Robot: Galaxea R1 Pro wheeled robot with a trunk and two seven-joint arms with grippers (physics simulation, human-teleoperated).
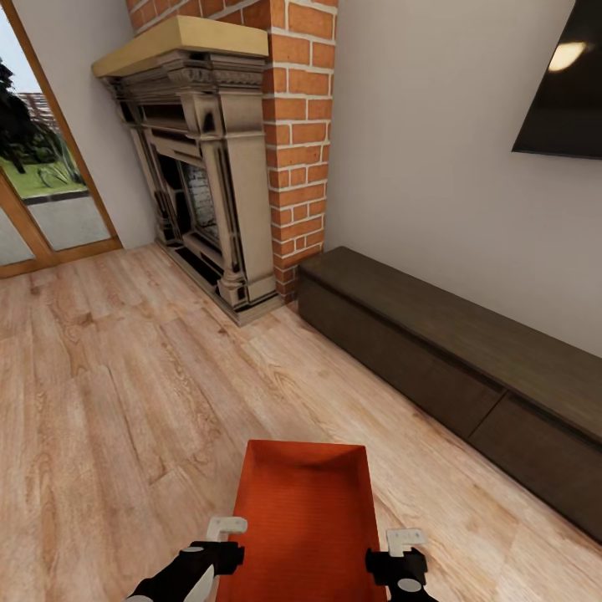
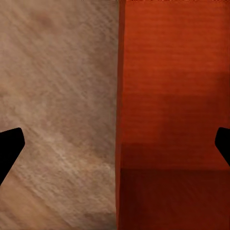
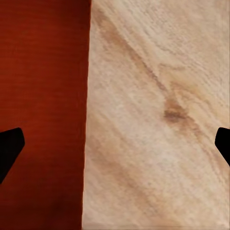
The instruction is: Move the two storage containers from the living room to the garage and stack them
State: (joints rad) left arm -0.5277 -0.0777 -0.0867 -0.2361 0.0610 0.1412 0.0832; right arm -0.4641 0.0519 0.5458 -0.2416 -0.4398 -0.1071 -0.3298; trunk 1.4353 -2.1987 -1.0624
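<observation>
room: living room, light wood plank floor (image 1: 125,401), brick chimney (image 1: 297,125) with fireplace (image 1: 196,192), low dark cabinet (image 1: 468,368) along the wall, TV (image 1: 564,75) upper right
container: one orange-red storage container (image 1: 305,518) low centre in the head view, between the two arms, open side up, empty; whether it rests on the planks or is lifted, cannot tell
left gripper (image 1: 224,543): at the bin's left long wall, fingers spread wide; in the left wrist view that wall's rim runs between the two dark fingertips (image 2: 9,148), so it straddles the rim, not clamped
right gripper (image 1: 400,556): mirrored on the right wall, also spread; fingertips (image 3: 9,148) either side of the rim line
handling: thin flared walls, likely light and a bit flexible (ribbed skin should help friction); a one-sided pinch would probably twist it
grip: pinch both long rims together, roughly opposite each other, lift level
second container: not spotted here
</observation>
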